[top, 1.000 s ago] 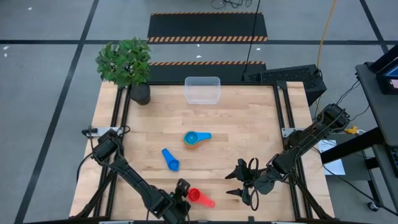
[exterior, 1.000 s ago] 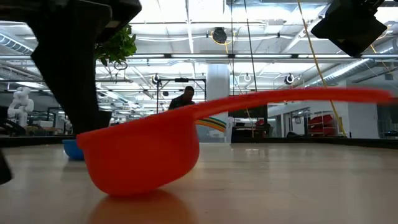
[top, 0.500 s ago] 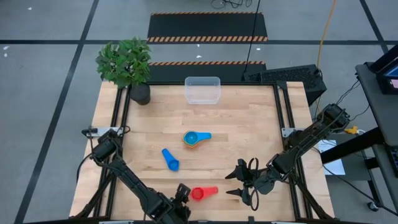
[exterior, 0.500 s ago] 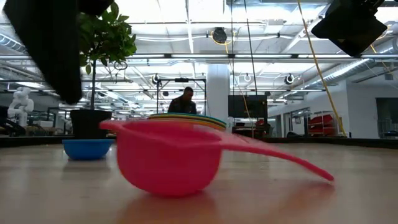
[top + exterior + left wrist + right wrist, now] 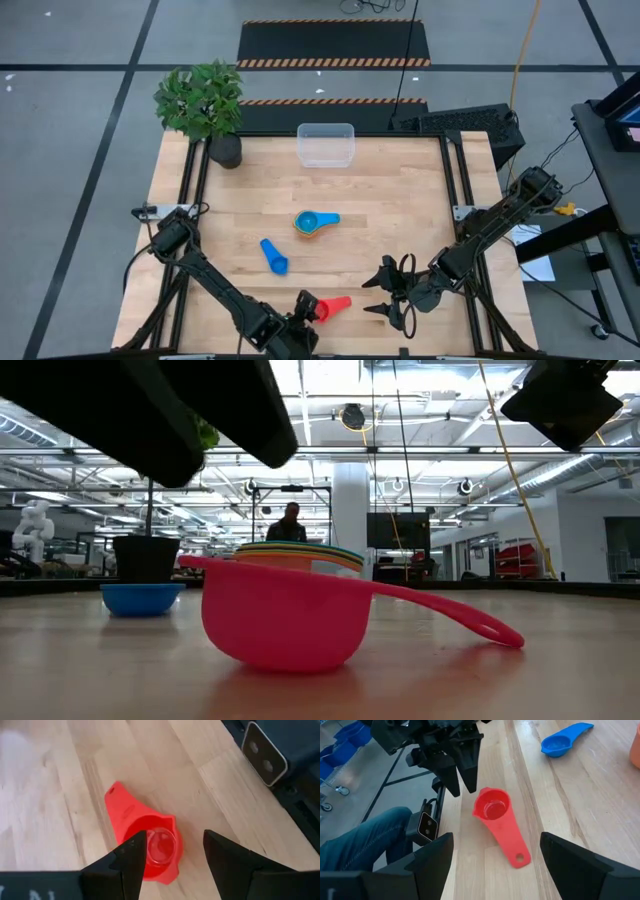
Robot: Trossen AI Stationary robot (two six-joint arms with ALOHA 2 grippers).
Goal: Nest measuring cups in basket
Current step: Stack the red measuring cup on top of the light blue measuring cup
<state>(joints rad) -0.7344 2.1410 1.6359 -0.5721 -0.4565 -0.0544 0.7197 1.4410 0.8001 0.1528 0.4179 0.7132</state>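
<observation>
The red cup (image 5: pixel 327 307) lies upright on the worktop (image 5: pixel 400 200) near its front edge, a little left of the middle, its flat handle pointing toward the right edge. The left gripper (image 5: pixel 303 322) hangs just beside the cup's bowl on the front side; in the left wrist view its fingers (image 5: pixel 131 854) stand apart with the bowl (image 5: pixel 159 847) seen between and beyond them, and neither finger visibly touches it. The right wrist view shows the same fingers pointing down just next to the cup's rim (image 5: pixel 491 803), the cup resting free on the wood.

The right gripper (image 5: pixel 388 293) waits near the front right corner, its fingers spread wide and holding nothing.

A blue cup (image 5: pixel 273 256) lies on its own left of the worktop's middle. Near the middle sits a stack of cups (image 5: pixel 312 223), a light blue one on top with orange and yellow rims showing under it; in the low view the stack (image 5: pixel 300 556) shows behind the red cup (image 5: pixel 290 615).

The basket (image 5: pixel 326 144) stands at the back edge, about midway along it, with no cup in it. A plant (image 5: pixel 203 103) in a dark pot stands at the back left corner.

Beyond the worktop, a person (image 5: pixel 288 523) shows far off in the low view, and a leg in jeans (image 5: pixel 365 832) shows by the front edge in the right wrist view.
</observation>
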